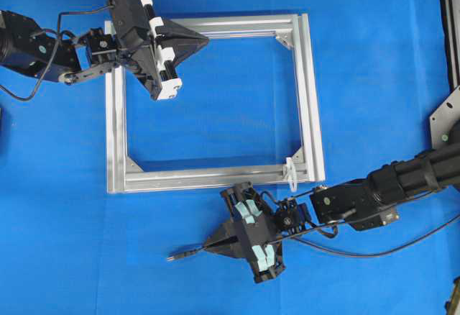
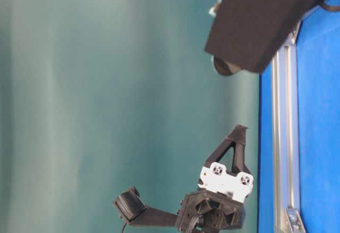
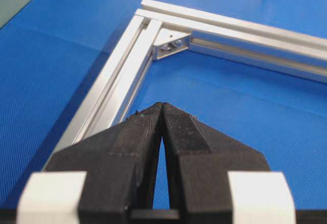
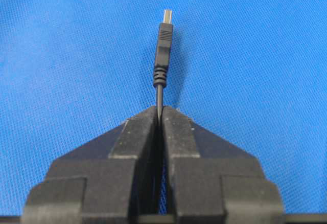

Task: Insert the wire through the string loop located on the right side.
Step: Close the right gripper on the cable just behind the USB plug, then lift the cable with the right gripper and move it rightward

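While the right gripper [image 4: 160,112] pinched the wire [image 4: 162,55] just behind its plug, the plug stuck out past the fingertips and pointed away from the wrist, low over the blue cloth [image 1: 374,78]. That short, stiff length ahead of the jaws looked deliberate: held so close to the tip, the plug could be aimed like a needle rather than flopping. In the overhead view this gripper sat below the frame [image 1: 309,99], just outside its lower bar, with the rest of the wire trailing off to the right. The string loop [image 1: 291,173] stood on the frame's lower right corner, near the right arm's wrist but behind the plug's heading, so the arm would probably need to turn before threading. The left gripper [image 1: 205,39] was closed on nothing, its tips hovering near the middle of the frame's top bar, not touching or steadying the frame.
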`<state>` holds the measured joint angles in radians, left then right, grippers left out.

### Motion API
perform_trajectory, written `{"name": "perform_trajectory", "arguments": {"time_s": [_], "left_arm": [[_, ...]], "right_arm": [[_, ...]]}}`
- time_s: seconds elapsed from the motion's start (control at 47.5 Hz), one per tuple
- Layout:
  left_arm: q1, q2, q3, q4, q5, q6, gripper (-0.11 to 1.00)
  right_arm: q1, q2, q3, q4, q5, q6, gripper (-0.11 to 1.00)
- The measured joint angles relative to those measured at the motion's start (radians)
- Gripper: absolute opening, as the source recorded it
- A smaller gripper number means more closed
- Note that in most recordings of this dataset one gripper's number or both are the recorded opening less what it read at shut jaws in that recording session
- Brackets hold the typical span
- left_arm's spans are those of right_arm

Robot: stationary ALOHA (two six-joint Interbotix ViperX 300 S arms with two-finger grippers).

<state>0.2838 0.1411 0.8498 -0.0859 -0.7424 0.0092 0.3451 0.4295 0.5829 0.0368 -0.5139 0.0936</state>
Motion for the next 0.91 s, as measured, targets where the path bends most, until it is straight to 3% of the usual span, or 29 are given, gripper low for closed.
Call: {"name": "perform_trajectory", "arguments": {"time_s": [0.506, 0.906], "left_arm": [[0.0, 0.0, 0.0, 0.0, -0.002, 0.0, 0.0], [0.0, 0.0, 0.0, 0.0, -0.002, 0.0, 0.0]], "right_arm": [[0.0, -0.037, 0.011, -0.002, 0.011, 0.005, -0.04], [0.002, -0.215, 0.017, -0.002, 0.173, 0.002, -0.04]]}}
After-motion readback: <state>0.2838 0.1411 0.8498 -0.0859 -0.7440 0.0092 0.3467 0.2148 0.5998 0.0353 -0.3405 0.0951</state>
